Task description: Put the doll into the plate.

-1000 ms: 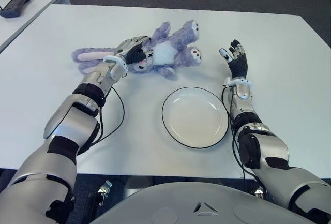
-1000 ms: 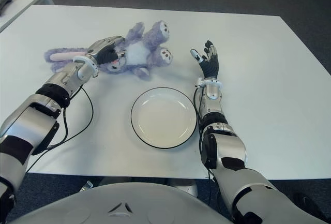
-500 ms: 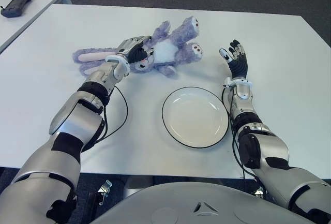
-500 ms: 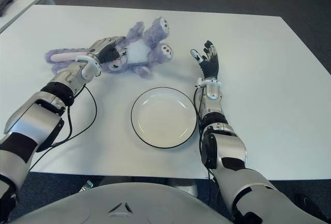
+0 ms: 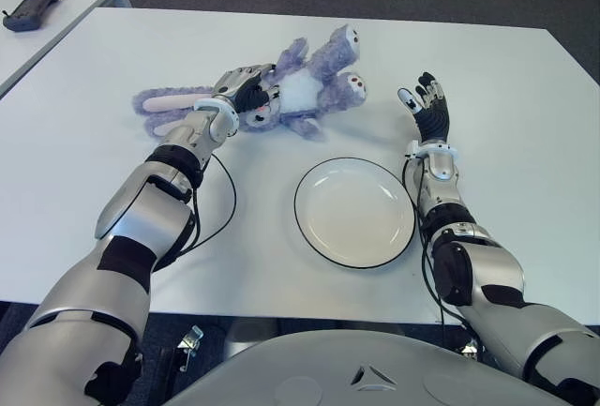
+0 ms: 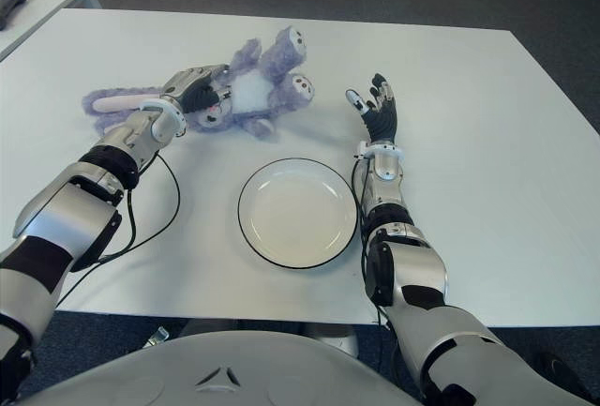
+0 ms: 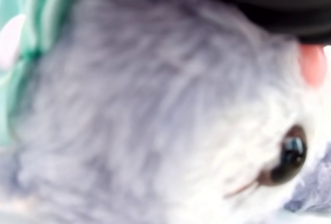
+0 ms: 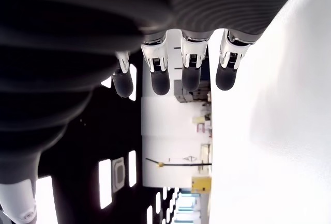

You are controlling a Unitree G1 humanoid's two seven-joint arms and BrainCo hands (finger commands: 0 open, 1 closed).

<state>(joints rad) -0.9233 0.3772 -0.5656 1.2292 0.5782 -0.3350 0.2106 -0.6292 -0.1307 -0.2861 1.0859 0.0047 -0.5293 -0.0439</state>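
We see the left hand closing on the fluffy purple plush doll at its head, on the white table beyond the empty white round plate; the right hand stands spread, right of both.

Both eye views look forward and down from the head, sharing the table and plate. The left wrist view sits against the doll. The right wrist view faces its own fingers.
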